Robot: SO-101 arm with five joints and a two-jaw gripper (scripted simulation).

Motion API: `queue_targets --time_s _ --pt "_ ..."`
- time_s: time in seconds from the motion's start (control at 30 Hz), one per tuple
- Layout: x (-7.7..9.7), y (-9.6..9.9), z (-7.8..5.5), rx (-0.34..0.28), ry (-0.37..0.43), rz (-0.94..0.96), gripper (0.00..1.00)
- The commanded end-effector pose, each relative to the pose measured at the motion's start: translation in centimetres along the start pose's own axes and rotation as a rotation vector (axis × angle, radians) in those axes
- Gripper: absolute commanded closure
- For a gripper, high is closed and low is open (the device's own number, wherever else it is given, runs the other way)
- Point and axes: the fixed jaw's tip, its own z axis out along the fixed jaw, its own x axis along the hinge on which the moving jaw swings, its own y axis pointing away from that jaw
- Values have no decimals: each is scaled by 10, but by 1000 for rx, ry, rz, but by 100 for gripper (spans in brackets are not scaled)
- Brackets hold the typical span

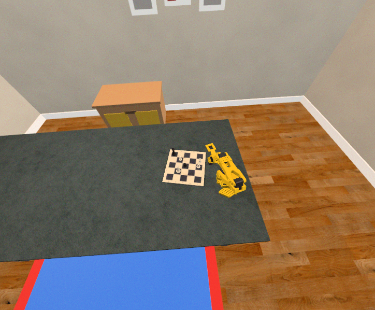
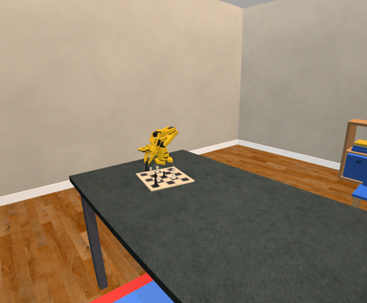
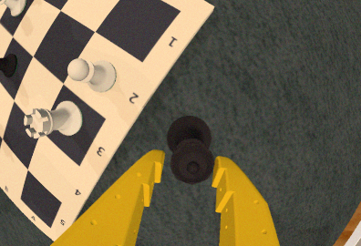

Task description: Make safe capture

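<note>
In the wrist view a tall black piece (image 3: 190, 150) stands upright on the dark table top, just off the board's rank 2 edge. My gripper (image 3: 188, 161) is around its head, open a little, with a small gap on each side. The chessboard holds a white pawn (image 3: 91, 74) by the rank 2 edge, a white rook (image 3: 55, 118) by rank 3, two other white pieces (image 3: 12, 4) and two black pieces (image 3: 7, 65). The board (image 1: 184, 167) and the arm (image 1: 228, 173) also show in the top view.
The table's edge runs close behind the arm at the lower right of the wrist view (image 3: 339, 245). A wooden cabinet (image 1: 129, 103) stands on the floor beyond the table. A bookshelf (image 2: 365, 146) stands at the far right.
</note>
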Motion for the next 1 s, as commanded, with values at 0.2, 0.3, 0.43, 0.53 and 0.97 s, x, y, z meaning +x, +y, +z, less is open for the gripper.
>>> queue_targets --time_s 0.2,0.3,0.43,0.53,0.97 --pt "-14 1 -23 -4 -16 5 88" --pt "-18 1 -30 -4 -16 5 88" --pt "-23 1 -39 -4 -16 5 88" --pt "-26 1 -45 -4 -16 5 88" --pt "-31 1 -53 -4 -16 5 88"
